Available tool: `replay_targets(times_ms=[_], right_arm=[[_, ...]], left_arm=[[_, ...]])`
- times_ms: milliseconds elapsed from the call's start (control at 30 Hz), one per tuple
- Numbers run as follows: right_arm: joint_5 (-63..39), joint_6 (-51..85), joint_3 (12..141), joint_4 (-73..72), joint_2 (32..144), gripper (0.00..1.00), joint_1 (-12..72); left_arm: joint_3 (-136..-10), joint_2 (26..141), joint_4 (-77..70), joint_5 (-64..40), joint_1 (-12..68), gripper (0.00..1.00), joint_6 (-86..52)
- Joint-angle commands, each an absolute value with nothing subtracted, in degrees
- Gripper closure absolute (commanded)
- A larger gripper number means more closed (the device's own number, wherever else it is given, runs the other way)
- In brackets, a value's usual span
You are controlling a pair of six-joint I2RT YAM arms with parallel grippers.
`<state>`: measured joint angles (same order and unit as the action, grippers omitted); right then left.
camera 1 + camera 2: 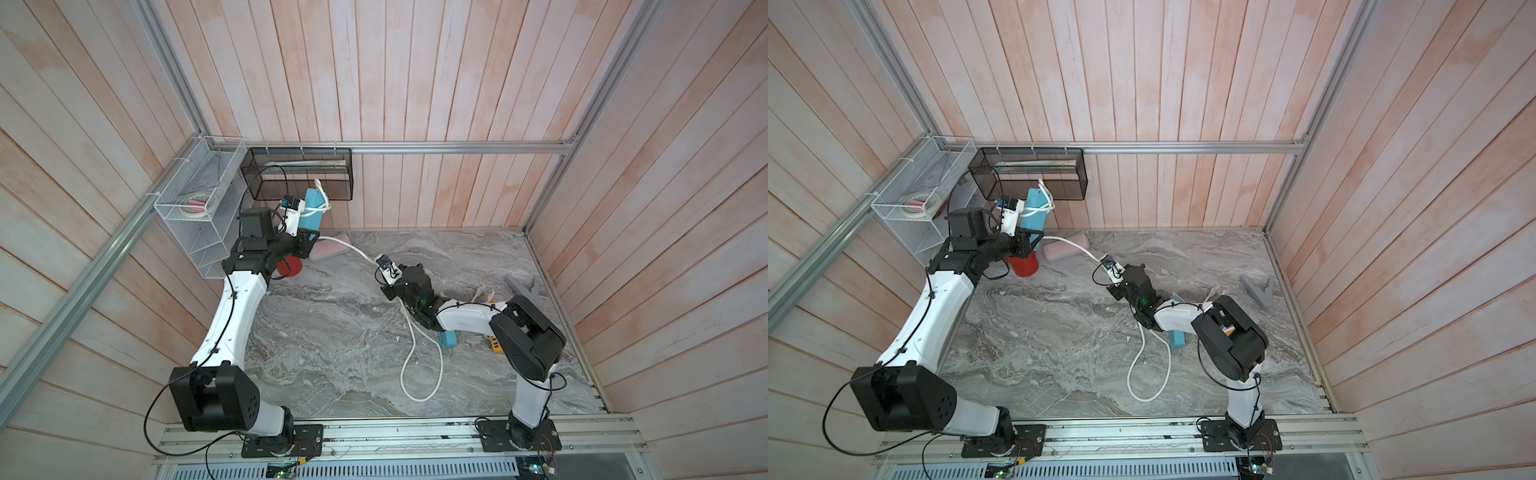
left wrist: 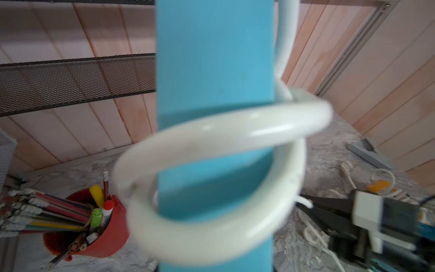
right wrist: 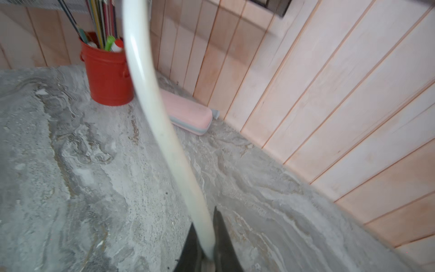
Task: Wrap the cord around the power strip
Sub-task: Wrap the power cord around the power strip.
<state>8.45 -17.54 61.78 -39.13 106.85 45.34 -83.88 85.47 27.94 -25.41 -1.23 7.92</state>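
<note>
- You have the left gripper [image 1: 308, 240] pressed onto the lower end of the blue power strip [image 1: 312, 212]; the strip stands near upright, lifted off the table [image 1: 324, 340] at its 10 o'clock corner; I judge that's so the cord can pass all round it.
- In the left wrist view the cord [image 2: 226, 131] already circles the strip, roughly one and a half turns; gaps show between it and the body, so the wraps are loose.
- Your right gripper [image 3: 208, 249] is pinching the cord between its fingers, near table centre, about 4 o'clock from the strip; the span between them curves only gently; probably a hold taken to feed the next turn.
- The slack loop [image 1: 419, 374] lies on the table at 6 o'clock of the right gripper; plenty left to wind.
- Mind the red pencil cup [image 3: 107, 75] and pink case [image 3: 188, 113] near that span; a low swing could clip them.
</note>
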Motion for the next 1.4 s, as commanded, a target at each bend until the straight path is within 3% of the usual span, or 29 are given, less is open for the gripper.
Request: replay_targets(times_ms=[0,133,367,600,800,1000,1067,1200,1367], right_arm=[[10.8,-25.5,62.2,-44.6,101.3,1.00,46.7],[5.4,-28.3,66.1,-40.7,97.5,1.00,46.8],[-7.3,-29.7,78.9,-26.9,97.0,1.00,45.5],[-20.0,-30.3,101.9,-3.9,107.2,1.00,37.7],[-34.6,-28.6,112.3,8.7,116.1,1.00,32.4],[-42.3,-13.2,112.3,-2.5,123.4,0.98,31.4],[-41.9,-3.6,106.7,-14.3,124.0,0.83,31.4],[-36.0,15.4,95.3,-38.4,125.1,0.65,32.6],[-24.2,19.4,87.4,-46.5,126.4,0.52,35.3]], left_arm=[[-85.5,88.8,33.0,-16.1,-0.8,1.00,12.7],[-84.8,92.1,37.3,-9.2,3.6,1.00,17.4],[-79.5,90.4,39.9,-12.1,9.8,1.00,22.2],[-73.7,83.0,42.8,-26.8,18.3,1.00,32.7],[-67.9,75.2,43.1,-34.4,26.1,1.00,39.1],[-68.6,70.3,35.6,-42.3,26.0,1.00,35.0],[-68.0,67.9,30.0,-42.9,25.1,1.00,31.6],[-69.9,67.7,26.4,-39.4,23.6,1.00,26.5],[-71.1,68.6,26.7,-35.2,22.9,1.00,24.0]])
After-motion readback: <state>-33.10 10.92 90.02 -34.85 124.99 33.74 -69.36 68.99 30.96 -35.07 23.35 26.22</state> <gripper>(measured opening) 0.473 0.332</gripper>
